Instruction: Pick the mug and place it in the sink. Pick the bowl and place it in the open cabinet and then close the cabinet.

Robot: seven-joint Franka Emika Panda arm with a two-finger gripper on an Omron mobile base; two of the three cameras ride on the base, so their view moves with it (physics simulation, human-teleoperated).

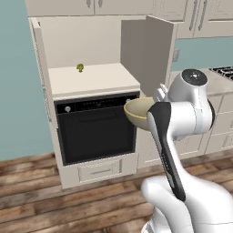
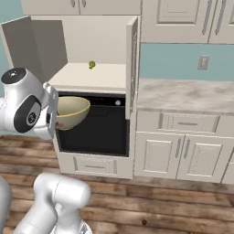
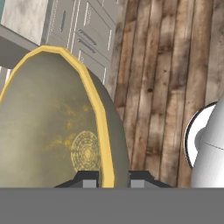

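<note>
My gripper (image 3: 114, 180) is shut on the rim of the olive-tan bowl (image 3: 48, 127), one finger inside the rim and one outside. The bowl (image 1: 138, 112) hangs tilted in the air in front of the black oven's upper right corner, below and just outside the cabinet shelf. In the right base view the bowl (image 2: 71, 112) juts from the hand at the left. The cabinet (image 1: 86, 43) above the oven stands open, both doors swung out, its beige interior (image 2: 98, 41) bare except for a small green item. The mug and the sink are out of view.
A tiny green broccoli-like item (image 1: 80, 68) sits at the back of the cabinet shelf. The open right door (image 1: 148, 52) stands close beside the bowl. Black oven (image 1: 95, 127) below, marble counter (image 2: 183, 96) to the right, wood floor underneath.
</note>
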